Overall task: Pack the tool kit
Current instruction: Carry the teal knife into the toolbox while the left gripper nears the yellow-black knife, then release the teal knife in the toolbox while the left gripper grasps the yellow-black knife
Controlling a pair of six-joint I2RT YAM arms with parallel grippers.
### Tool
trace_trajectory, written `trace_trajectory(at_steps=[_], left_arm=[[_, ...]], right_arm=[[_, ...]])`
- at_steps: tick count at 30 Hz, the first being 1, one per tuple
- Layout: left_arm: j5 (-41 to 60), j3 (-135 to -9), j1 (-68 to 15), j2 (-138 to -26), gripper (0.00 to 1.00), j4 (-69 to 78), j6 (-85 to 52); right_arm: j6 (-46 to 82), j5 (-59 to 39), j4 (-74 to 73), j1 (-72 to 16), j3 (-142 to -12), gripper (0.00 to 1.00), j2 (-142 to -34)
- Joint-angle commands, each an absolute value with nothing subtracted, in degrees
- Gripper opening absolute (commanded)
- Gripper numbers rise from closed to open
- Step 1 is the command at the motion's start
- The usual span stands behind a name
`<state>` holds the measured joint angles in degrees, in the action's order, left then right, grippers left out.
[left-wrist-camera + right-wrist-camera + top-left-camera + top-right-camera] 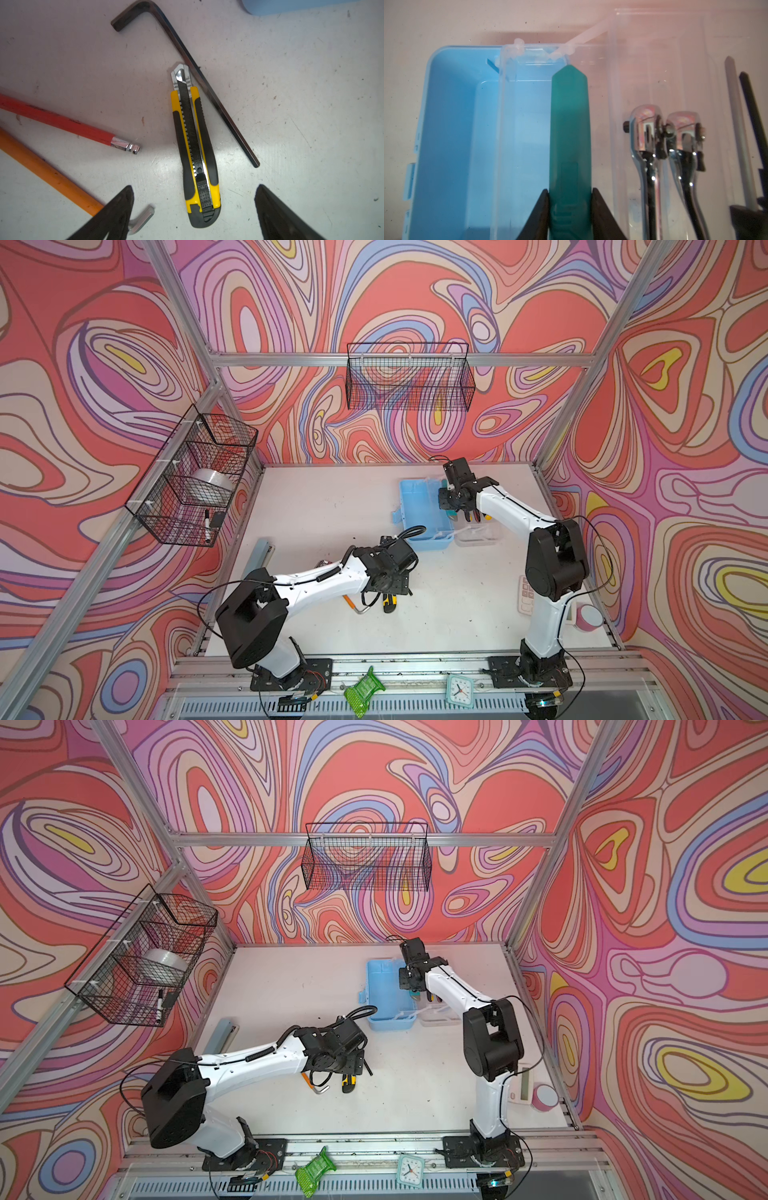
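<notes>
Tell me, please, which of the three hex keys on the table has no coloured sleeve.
The dark bare-metal hex key, beside the yellow utility knife; the red-sleeved key and orange-sleeved key are both covered.

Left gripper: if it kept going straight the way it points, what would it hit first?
Most likely the yellow-and-black utility knife, lying on the table in line between the open jaws of the left gripper; how far off it is, the wrist view cannot tell.

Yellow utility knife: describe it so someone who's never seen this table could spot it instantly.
On the white table, look by the left arm's wrist. The yellow utility knife lies flat there beside a long black hex key. It alone is chunky, yellow with black grips.
</notes>
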<state>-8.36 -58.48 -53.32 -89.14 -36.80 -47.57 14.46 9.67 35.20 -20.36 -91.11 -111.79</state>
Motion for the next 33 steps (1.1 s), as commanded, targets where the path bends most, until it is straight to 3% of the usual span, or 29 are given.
trace_trajectory(at_steps=[1,8,16,20,33], left_arm=[[-7.0,-59.4,-53.5,-89.9,0.87,-36.8,-47.6],[-5.6,-59.7,-53.5,-91.6,0.80,-36.0,-48.4],[-5.1,-59.8,-53.6,-93.2,0.66,-34.1,-49.3],[-4.4,-60.1,-53.4,-94.9,0.54,-33.9,-49.5],[-5.0,-58.7,-52.6,-95.6,0.54,-33.5,-52.1]], right_arm=[[15.2,12.0,36.6,-20.0,-91.8,0.33,-112.8],[15.6,9.8,35.6,-20.0,-91.8,0.47,-111.9],[16.2,7.5,33.5,-20.1,-90.2,0.48,-108.1],[16.7,5.7,32.3,-20.1,-89.2,0.48,-105.7],[16.3,5.0,30.5,-20.0,-83.4,0.45,-96.9]])
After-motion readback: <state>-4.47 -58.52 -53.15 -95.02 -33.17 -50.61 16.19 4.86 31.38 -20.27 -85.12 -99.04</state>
